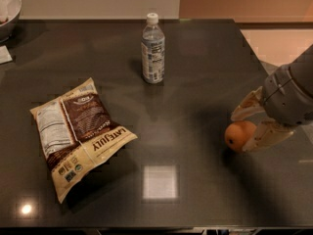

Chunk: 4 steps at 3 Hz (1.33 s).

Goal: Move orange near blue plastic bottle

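Claw (241,131) is clamping the orange (238,136), right side of worktop (195,82); ideally carrying it low, steadily toward the blue plastic bottle (153,50).

Dark grey glossy table (205,72), with a pale square of light on it. Bottle (153,50): clear bluish, white cap, blue-and-white label. Bag (80,133): cream edges, brown panel, white print. At the right edge, the cream gripper (240,131) on its grey arm (288,97) sits at the orange (236,137), plain matte orange. Grey bowl (10,9) top left.
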Each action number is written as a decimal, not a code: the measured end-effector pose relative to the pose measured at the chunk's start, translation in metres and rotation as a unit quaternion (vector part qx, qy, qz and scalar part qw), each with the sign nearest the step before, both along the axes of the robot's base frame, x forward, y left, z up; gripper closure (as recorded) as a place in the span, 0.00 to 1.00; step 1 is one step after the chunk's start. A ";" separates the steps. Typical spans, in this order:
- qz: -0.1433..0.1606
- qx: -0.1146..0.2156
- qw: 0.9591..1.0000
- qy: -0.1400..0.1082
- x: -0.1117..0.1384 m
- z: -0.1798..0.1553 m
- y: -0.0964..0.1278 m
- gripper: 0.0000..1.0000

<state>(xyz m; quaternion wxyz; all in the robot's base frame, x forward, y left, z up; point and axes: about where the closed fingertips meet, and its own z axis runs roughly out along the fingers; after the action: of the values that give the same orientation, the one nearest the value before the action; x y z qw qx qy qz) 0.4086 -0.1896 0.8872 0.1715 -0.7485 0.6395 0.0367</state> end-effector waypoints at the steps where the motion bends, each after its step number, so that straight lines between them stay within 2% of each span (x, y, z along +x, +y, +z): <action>1: 0.007 0.005 1.000 -0.011 0.002 0.014 0.007 1.00; 2: 0.006 0.009 1.000 -0.020 0.013 0.028 0.016 1.00; 4: -0.005 0.021 0.999 -0.025 0.060 0.037 0.042 1.00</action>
<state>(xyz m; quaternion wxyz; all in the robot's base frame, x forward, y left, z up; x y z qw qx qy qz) 0.4685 -0.1473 0.9245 0.2031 -0.7422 0.6379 0.0310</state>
